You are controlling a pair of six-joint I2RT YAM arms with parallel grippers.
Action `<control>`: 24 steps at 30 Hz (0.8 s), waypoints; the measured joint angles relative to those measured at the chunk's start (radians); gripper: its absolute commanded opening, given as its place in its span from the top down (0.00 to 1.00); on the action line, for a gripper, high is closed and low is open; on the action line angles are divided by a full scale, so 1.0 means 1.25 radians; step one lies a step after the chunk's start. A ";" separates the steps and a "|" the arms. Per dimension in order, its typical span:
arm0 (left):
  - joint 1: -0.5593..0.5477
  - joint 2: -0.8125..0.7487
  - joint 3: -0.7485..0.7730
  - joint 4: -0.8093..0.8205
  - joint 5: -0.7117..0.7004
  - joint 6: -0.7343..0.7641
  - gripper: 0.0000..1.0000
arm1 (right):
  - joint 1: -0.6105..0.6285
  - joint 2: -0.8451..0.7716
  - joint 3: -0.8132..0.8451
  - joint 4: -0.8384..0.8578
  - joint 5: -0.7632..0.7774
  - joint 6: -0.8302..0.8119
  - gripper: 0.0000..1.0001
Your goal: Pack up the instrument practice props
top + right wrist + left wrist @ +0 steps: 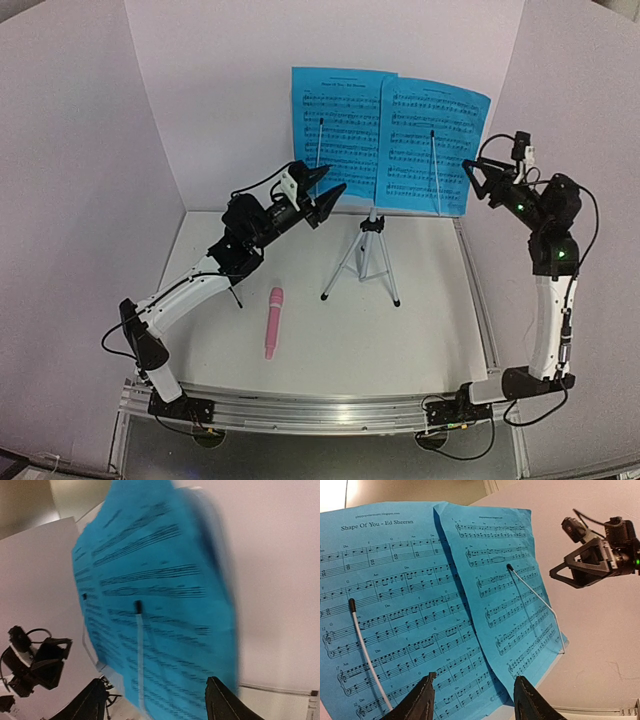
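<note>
On the music stand (371,232), 2 blue sheet-music pages (345,125) stand upright, flanked by left gripper (335,180) and right gripper (472,180), both jaws apart, gripping nothing.

Blue sheet-music pages (388,140) upright on tripod stand (366,258); pink microphone (272,322) lying flat.

walls (80,150): pale lilac panels | table (330,345): white | near edge: metal rail (330,412)
</note>
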 measured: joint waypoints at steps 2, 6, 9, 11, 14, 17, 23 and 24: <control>0.000 0.000 0.003 0.000 -0.029 0.019 0.46 | 0.065 0.002 0.024 -0.033 0.025 -0.028 0.35; 0.000 -0.001 0.004 -0.001 -0.091 0.055 0.46 | 0.132 0.004 0.047 -0.070 0.086 -0.058 0.37; 0.000 -0.003 0.004 -0.007 -0.128 0.074 0.46 | 0.186 0.016 0.063 -0.083 0.133 -0.070 0.38; 0.000 -0.008 0.004 -0.013 -0.154 0.082 0.46 | 0.232 0.033 0.080 -0.086 0.162 -0.074 0.38; 0.004 -0.018 0.004 -0.021 -0.177 0.090 0.46 | 0.318 0.068 0.106 -0.090 0.216 -0.079 0.38; 0.023 -0.031 0.004 -0.028 -0.177 0.087 0.45 | 0.415 0.116 0.135 -0.097 0.279 -0.085 0.38; 0.124 -0.043 0.032 -0.085 -0.128 0.030 0.42 | 0.533 0.245 0.247 -0.098 0.359 -0.080 0.37; 0.143 -0.044 0.040 -0.090 -0.112 0.018 0.42 | 0.547 0.269 0.267 -0.089 0.368 -0.074 0.37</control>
